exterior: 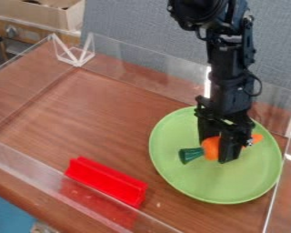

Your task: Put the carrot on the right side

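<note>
Toy carrot caught between my fingers

The carrot [210, 148] is a small orange toy, tapered, with a dark green stem end. It lies roughly level, crosswise in my gripper [225, 152], whose jaws are closed on its orange middle. The green end sticks out to the picture's left of my fingers and slightly lower; the orange tip shows just past them on the other side. Much of its body is hidden behind my fingers.

The black arm [227, 55] descends from the upper edge of the view, its wrist nearly vertical. The gripper [225, 146] points steeply downward. Its jaws are closed, clamping the carrot [210, 148] between them.
</note>
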Motion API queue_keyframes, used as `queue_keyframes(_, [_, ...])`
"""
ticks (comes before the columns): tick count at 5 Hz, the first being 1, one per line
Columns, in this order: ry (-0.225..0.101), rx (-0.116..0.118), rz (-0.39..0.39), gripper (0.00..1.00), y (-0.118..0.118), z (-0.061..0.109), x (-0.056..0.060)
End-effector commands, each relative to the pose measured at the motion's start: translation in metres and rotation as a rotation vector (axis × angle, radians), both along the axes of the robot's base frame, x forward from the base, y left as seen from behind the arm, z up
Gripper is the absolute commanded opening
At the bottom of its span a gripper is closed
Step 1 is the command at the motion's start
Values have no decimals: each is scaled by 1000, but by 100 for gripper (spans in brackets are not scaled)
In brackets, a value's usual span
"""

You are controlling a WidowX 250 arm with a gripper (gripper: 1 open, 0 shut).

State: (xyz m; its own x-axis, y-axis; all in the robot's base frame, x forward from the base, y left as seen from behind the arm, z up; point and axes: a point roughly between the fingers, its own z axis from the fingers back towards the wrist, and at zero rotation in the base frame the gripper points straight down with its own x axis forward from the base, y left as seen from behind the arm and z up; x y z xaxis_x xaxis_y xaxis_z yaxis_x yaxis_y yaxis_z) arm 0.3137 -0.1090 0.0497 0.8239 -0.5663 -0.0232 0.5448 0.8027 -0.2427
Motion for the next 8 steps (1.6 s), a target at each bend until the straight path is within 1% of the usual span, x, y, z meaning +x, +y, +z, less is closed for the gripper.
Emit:
queue_keyframes(1, [-81,-5,9,0,-3,29,7])
queue_keyframes(2, [-84,3,14,100,-4,32,7])
queue_keyframes(3, [-81,12,9,100,-1,28,9])
queue_keyframes(6, [-26,8,-35,100,-4,-12,9])
queue_keyframes(7, [-19,12,-31,100,-1,-17,11])
queue_keyframes(8, [-48,48,1,100,3,5,9])
